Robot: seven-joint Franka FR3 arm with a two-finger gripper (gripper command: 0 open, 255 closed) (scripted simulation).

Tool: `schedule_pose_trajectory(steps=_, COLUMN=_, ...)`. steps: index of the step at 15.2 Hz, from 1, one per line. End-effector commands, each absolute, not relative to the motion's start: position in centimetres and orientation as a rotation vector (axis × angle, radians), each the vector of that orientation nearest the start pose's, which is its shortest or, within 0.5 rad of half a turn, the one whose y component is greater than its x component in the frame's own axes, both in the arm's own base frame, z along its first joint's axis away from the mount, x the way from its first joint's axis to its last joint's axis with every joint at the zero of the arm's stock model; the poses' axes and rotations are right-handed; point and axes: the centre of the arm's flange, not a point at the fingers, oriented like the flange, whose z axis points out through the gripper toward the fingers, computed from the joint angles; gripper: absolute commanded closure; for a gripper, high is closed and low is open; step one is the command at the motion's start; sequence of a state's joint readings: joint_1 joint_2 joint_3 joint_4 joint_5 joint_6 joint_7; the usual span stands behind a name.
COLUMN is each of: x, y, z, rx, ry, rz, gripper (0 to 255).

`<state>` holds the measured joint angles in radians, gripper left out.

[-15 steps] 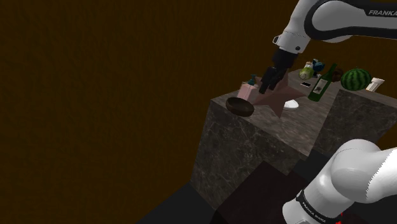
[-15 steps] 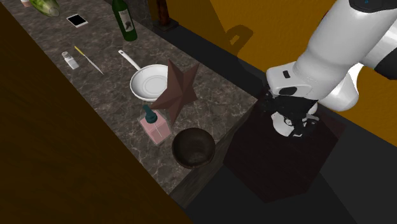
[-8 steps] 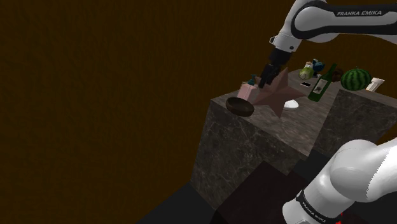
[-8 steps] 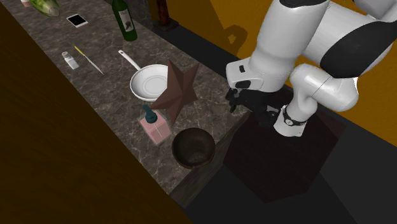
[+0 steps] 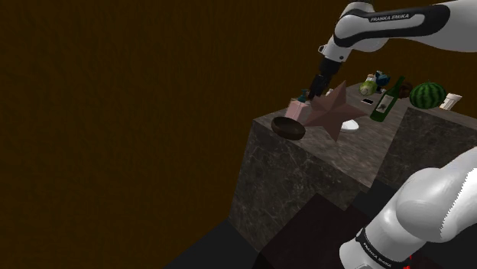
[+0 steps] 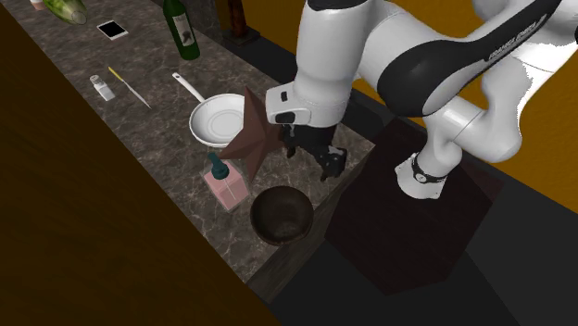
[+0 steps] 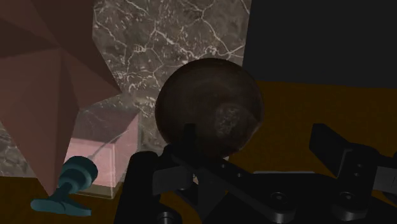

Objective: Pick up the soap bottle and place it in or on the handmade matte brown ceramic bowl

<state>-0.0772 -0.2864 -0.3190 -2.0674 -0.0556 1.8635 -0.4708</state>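
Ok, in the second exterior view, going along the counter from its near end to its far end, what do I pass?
Dark bowl → pink soap bottle → white pan → green bottle → phone.

counter (image 7: 172,32): dark veined stone, smooth | bowl (image 7: 208,105): matt dark brown, mottled | soap bottle (image 7: 102,156): see-through pink | star (image 7: 44,76): matt brown

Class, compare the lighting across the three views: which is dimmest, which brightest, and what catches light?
Shoulder view: dimmest, the dark bowl nearly merging with the counter, the white arm catching most light. Second exterior view: brightest, the orange wall evenly lit. Wrist view: dim, a faint sheen on the bowl, the open gripper a black silhouette.
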Motion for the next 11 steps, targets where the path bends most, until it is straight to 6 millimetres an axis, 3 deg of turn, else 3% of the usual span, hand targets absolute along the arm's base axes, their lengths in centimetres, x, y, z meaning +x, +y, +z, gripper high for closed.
schedule_pose_trajectory(steps=1, x=45.2, y=-22.5, z=55.2, rx=-3.135, ry=-0.175, rz=-0.122, gripper=0)
schedule_pose_trajectory(steps=11, x=52.7, y=-33.1, z=54.2, rx=-3.14, ry=-0.267, rz=-0.127, gripper=0)
